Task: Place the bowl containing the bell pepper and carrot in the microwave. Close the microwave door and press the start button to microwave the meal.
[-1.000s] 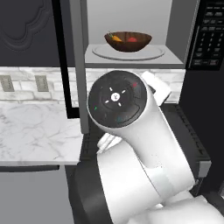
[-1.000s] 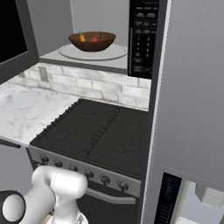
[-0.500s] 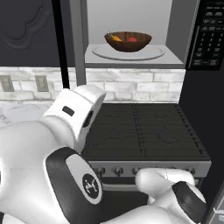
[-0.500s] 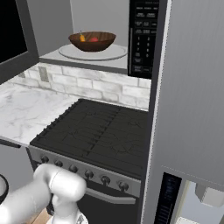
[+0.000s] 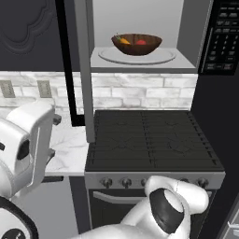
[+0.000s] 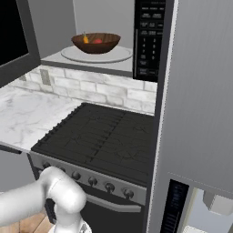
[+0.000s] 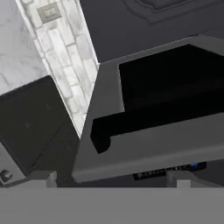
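Observation:
The dark wooden bowl [image 5: 137, 44] [image 6: 96, 42] sits on the pale turntable inside the microwave [image 5: 140, 58] [image 6: 98, 55]. In it lie the red bell pepper [image 5: 141, 42] [image 6: 97, 41] and the orange carrot [image 5: 122, 40] [image 6: 85, 39]. The microwave door [image 5: 81, 70] [image 6: 13, 38] [image 7: 170, 98] stands swung open to the left. In the hand view my gripper [image 7: 111, 178] is open, nothing between its fingertips [image 7: 41, 177], looking up at the door's grey frame and black window from below. The black button panel [image 5: 224, 37] [image 6: 148, 38] is on the right.
A black gas stove [image 5: 151, 140] [image 6: 100, 136] with front knobs lies under the microwave. A marble counter [image 5: 65, 144] [image 6: 27, 113] and brick backsplash are to its left. A tall grey panel [image 6: 200, 91] rises on the right. My arm's elbow [image 5: 170, 210] hangs low before the oven.
My arm has swung down and left, out from in front of the stove and microwave in the left base view. The bowl and door have not moved.

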Available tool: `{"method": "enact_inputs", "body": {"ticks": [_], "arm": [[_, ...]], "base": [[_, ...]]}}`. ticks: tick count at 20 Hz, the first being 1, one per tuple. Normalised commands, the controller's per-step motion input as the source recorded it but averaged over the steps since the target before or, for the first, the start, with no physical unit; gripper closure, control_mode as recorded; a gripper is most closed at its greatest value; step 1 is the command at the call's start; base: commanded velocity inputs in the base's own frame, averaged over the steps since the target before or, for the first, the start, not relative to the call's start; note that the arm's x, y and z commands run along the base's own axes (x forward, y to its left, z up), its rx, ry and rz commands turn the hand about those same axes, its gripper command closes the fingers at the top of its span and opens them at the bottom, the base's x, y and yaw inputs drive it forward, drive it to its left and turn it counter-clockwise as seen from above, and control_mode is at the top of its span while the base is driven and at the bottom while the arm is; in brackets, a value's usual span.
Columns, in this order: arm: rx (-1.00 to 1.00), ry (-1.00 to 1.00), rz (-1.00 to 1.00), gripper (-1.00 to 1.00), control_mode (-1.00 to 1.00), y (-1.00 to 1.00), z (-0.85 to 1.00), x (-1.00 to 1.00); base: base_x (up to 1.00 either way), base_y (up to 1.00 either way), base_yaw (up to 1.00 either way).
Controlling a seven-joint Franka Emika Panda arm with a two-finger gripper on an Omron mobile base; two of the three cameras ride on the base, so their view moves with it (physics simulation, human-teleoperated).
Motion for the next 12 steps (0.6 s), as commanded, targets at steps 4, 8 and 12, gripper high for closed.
{"method": "enact_inputs", "body": {"ticks": [4,8,12], "arm": [[-0.06,-0.03,-0.11,-1.0,-1.0,0.03,0.0,0.28],[-0.02,-0.01,-0.14,-1.0,-1.0,-0.03,0.0,0.38],[-0.01,0.0,-0.16,-1.0,-1.0,-0.2,-0.01,0.45]], "base": [[0.0,0.0,0.0],[0.0,0.0,0.0],[0.0,0.0,0.0]]}}
